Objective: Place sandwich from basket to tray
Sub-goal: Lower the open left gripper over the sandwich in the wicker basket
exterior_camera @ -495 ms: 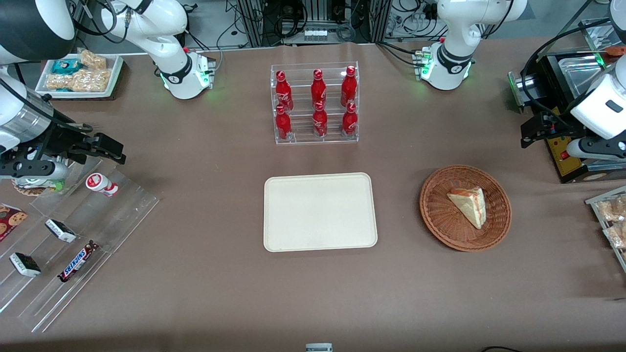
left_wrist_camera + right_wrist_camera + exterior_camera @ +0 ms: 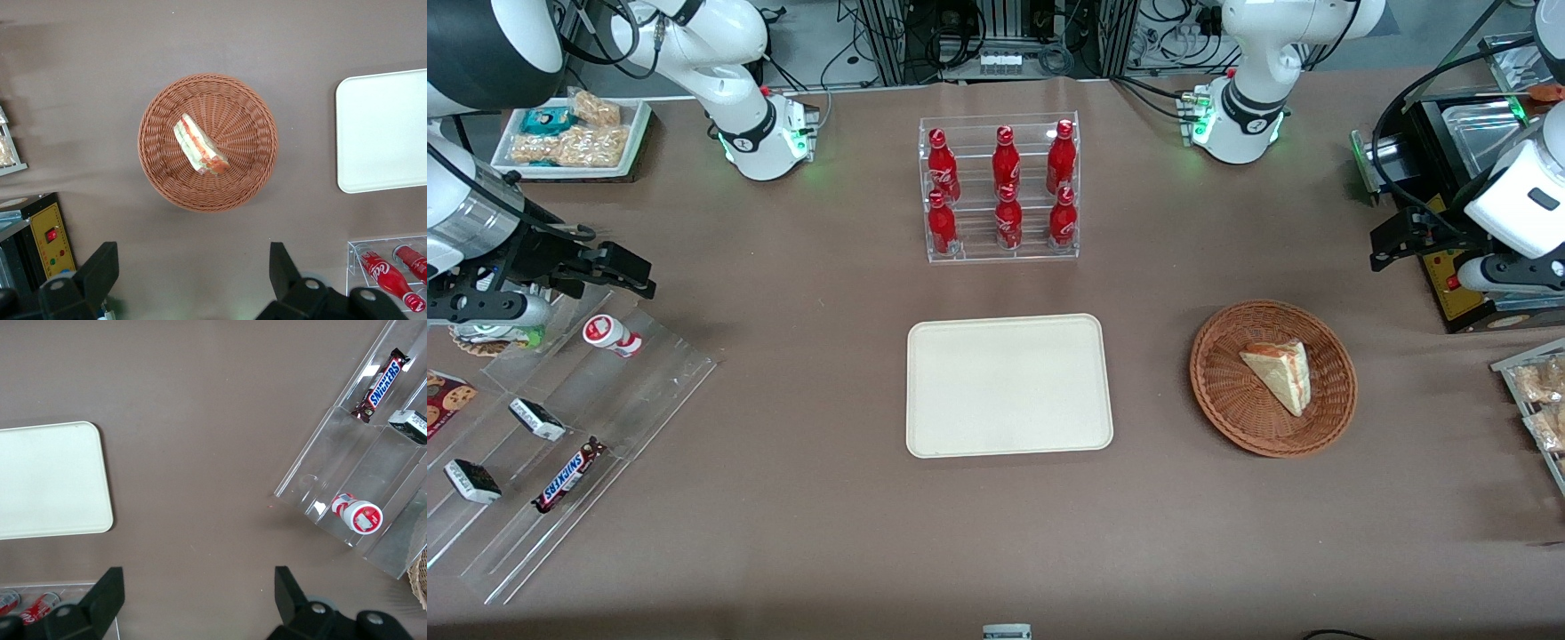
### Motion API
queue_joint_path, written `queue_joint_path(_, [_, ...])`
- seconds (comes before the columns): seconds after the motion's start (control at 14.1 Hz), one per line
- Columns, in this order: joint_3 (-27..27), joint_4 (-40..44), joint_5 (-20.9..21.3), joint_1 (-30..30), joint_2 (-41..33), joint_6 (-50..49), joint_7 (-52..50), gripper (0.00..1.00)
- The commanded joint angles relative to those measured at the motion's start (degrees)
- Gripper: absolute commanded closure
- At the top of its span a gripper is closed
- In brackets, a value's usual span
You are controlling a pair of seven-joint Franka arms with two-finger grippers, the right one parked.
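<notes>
Sandwich (image 2: 1281,374) lies in basket (image 2: 1227,391); gripper (image 2: 193,277) above, jaws apart.

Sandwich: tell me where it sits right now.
The sandwich lies in the basket, beside the tray toward the working arm's end of the table. The open pincer hangs above the table, clear of the basket.

The front view looks steeply down from above the worktop (image 2: 783,533), taking in its whole width. The left wrist camera faces straight down from high above the basket (image 2: 207,142), its hand (image 2: 193,280) spread wide at the frame's edge. The right wrist camera also faces straight down. All three views share the tray (image 2: 1008,384).
</notes>
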Motion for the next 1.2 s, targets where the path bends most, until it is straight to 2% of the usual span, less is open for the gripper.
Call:
queue_joint_path(0.0, [-0.07,0.71,-0.03,0.13,0.51,-2.26,-0.75,0.0])
queue_joint_path(0.35, [0.02,-6.3,-0.03,0.13,1.21,1.33,-0.84,0.0])
queue_joint_path(0.64, [0.37,-19.12,0.14,1.71,1.3,13.88,-0.84,0.0])
queue_joint_path(0.92, [0.54,-32.32,1.45,1.89,1.47,31.8,-1.45,0.0])
queue_joint_path(1.13, [0.81,-36.81,1.46,1.8,2.44,39.73,-13.53,0.0])
